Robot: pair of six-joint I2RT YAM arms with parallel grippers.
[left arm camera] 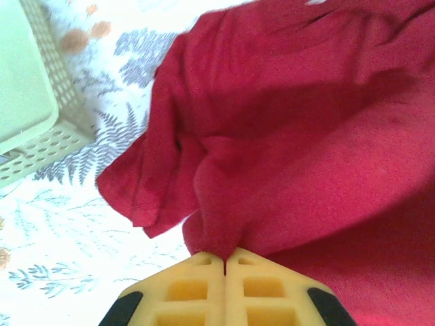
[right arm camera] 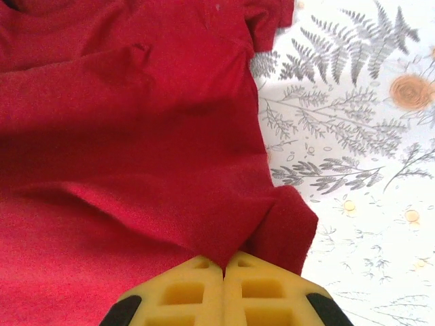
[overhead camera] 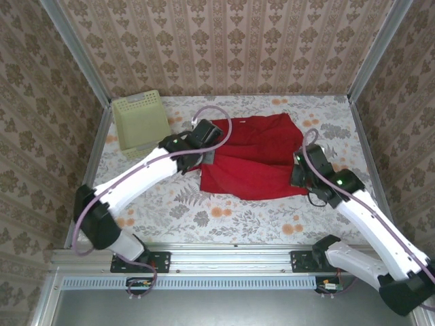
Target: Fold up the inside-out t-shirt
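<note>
Our left gripper pinches a fold of the red t-shirt, the basket ahead to its left; our right gripper clamps the t-shirt's edge.

The top view looks steeply down from above and behind the arm bases at its lower edge, covering the whole table. The wrist cameras sit close over the red t-shirt, looking out past the left gripper and the right gripper. All three views share that cloth. The basket also appears at the upper left of the left wrist view.
</note>
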